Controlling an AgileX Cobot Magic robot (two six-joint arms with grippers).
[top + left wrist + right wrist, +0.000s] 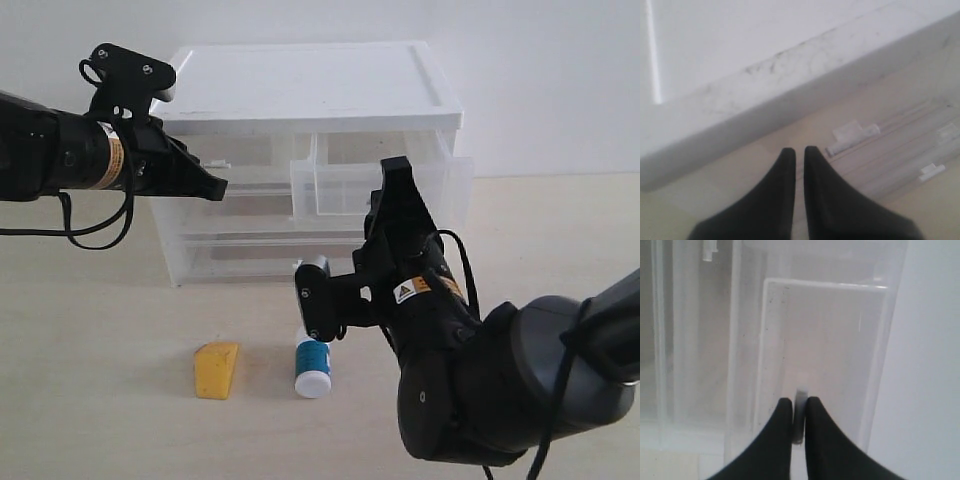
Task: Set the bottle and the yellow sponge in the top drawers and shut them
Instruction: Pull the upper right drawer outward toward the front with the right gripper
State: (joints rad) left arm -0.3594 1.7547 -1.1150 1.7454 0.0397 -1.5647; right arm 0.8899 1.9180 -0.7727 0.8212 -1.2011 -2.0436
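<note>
Exterior view shows yellow wedge sponge [216, 371] near bottle [313, 367].

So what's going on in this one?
The right tool is shut on the tab handle of the right top drawer, which stands pulled out and empty. The left tool hangs shut at the upper left front of the cabinet, holding nothing. The bottle and the yellow sponge lie on the table in front of it, neither stowed yet.
</note>
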